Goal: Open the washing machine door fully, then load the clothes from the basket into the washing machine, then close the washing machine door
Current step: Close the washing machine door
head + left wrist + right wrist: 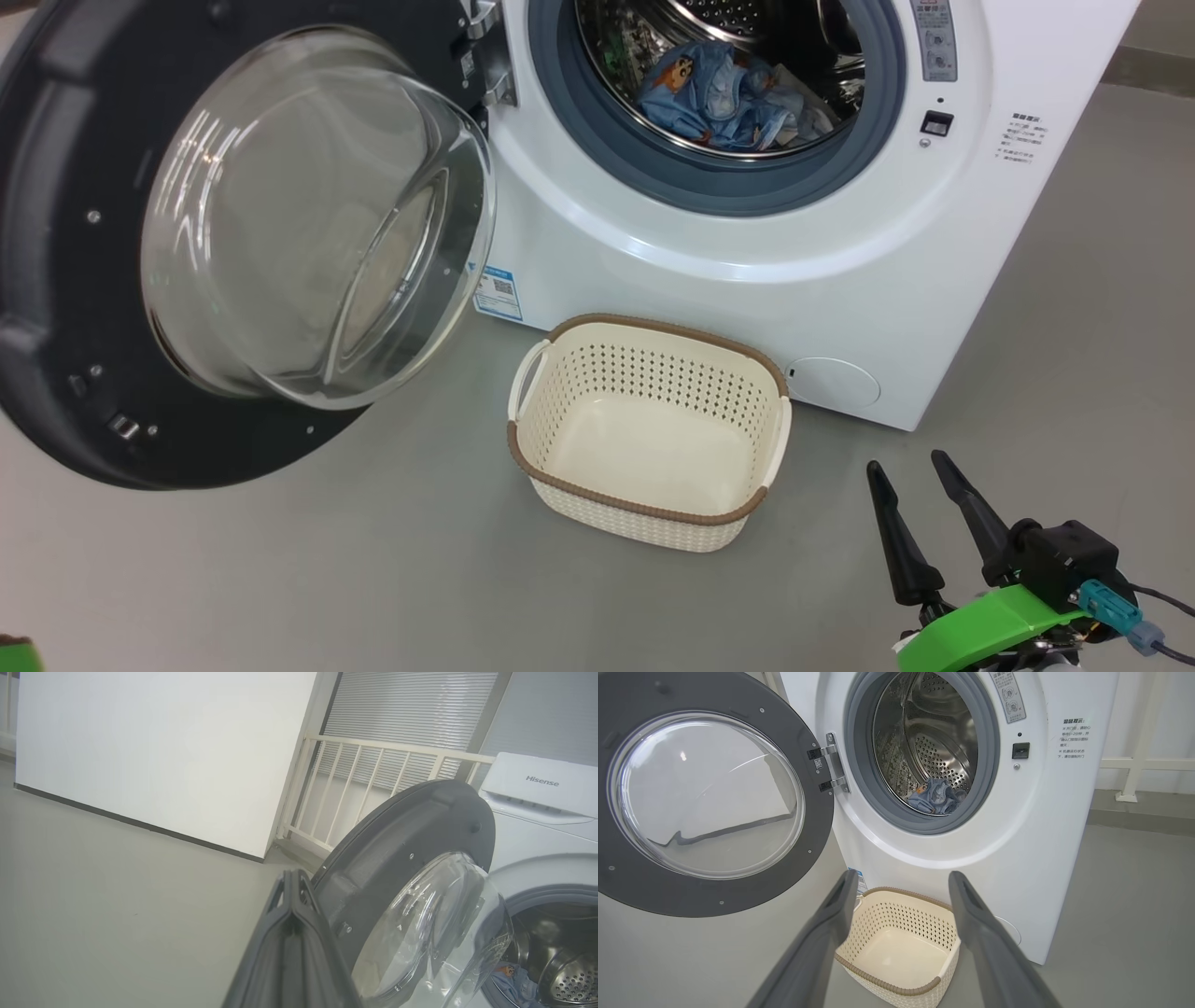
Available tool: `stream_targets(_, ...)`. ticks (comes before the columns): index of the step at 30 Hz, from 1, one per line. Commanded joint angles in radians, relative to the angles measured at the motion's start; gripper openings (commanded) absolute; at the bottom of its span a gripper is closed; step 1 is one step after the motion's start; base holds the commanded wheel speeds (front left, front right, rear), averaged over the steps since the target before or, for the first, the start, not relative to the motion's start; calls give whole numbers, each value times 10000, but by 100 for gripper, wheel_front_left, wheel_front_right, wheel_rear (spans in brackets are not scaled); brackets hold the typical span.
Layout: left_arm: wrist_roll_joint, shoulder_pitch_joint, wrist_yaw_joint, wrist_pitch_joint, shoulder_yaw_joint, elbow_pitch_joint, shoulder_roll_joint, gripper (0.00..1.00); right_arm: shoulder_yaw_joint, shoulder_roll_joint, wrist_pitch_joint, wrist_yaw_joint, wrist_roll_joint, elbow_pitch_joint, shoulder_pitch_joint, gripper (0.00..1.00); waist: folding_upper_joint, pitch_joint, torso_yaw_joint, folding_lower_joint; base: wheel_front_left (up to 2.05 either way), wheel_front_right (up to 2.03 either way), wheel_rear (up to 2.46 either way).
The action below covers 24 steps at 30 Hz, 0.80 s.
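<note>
Swinging the washing machine door shut looks like the job now; it hangs wide at nine o'clock of the drum. My left claw, pinched tight, sits by its rim, so a glancing push could skid off. The clothes lie inside the washing machine near the gasket and could get trapped. The basket sits empty at six o'clock. My right claw is spread wide at four o'clock, holding nothing.

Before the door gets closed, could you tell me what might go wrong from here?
1. The clothes lie near the front of the drum; fabric could catch between the grey-blue gasket and the washing machine door.
2. The basket stands close before the washing machine; the swinging door might clip its rim, though their heights are hard to judge.
</note>
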Motion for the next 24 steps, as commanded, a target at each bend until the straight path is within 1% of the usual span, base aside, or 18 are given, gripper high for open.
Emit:
stream_targets(1, -374, -591, -161, -44, 439, 91, 494, 0, 234, -32, -13, 16, 10, -283, -126, 100, 0, 8, -55, 0, 0, 0, 0)
stream_targets(3, -939, -892, -266, 119, 630, 450, 710, 0, 252, -48, -4, 16, 18, -289, -132, 100, 0, 15, -111, 0, 0, 0, 0)
stream_targets(4, -1496, -1241, -333, 273, 899, 787, 999, 0, 268, -65, 3, 16, 27, -297, -150, 100, 0, 31, -170, 0, 0, 0, 0)
stream_targets(6, -2176, -1635, -402, 496, 1145, 1166, 1273, 0, 283, -76, 14, 16, 31, -304, -171, 100, 0, 49, -233, 0, 0, 0, 0)
stream_targets(7, -2734, -1912, -436, 596, 1340, 1369, 1317, 0, 283, -79, 18, 16, 32, -307, -178, 100, 0, 58, -262, 0, 0, 0, 0)
stream_targets(9, -4413, -2604, -485, 1070, 1917, 1862, 1269, 0, 283, -77, 30, 16, 36, -314, -174, 100, 0, 82, -329, 0, 0, 0, 0)
stream_targets(10, -4845, -2781, -500, 1337, 2075, 2097, 1475, 0, 298, -76, 41, 16, 36, -323, -177, 100, 0, 103, -376, 0, 0, 0, 0)
stream_targets(13, -5788, -3238, -530, 2091, 2314, 2817, 2033, 0, 307, -88, 87, 16, 30, -368, -198, 100, 0, 185, -508, 0, 0, 0, 0)
stream_targets(17, -6497, -3775, -540, 2809, 2472, 3683, 2638, 0, 280, -149, 159, 16, 7, -456, -197, 100, 0, 290, -632, 0, 0, 0, 0)
stream_targets(19, -6838, -4077, -537, 3119, 2555, 4081, 2862, 0, 273, -178, 201, 16, 6, -506, -207, 100, 0, 347, -693, 0, 0, 0, 0)
stream_targets(20, -6838, -4077, -537, 3119, 2555, 4081, 2862, 0, 273, -178, 201, 16, 6, -506, -207, 100, 0, 347, -693, 0, 0, 0, 0)
stream_targets(21, -7068, -4244, -539, 3349, 2572, 4283, 2939, 0, 267, -197, 220, 16, 9, -534, -214, 100, 0, 377, -716, 0, 0, 0, 0)
stream_targets(23, -7604, -4586, -542, 3742, 2720, 4692, 3061, 0, 264, -236, 259, 16, 18, -592, -232, 100, 0, 441, -768, 0, 0, 0, 0)
stream_targets(24, -8126, -4918, -536, 4234, 2889, 5281, 3310, 0, 280, -277, 321, 16, 15, -678, -275, 100, 0, 532, -868, 0, 0, 0, 0)
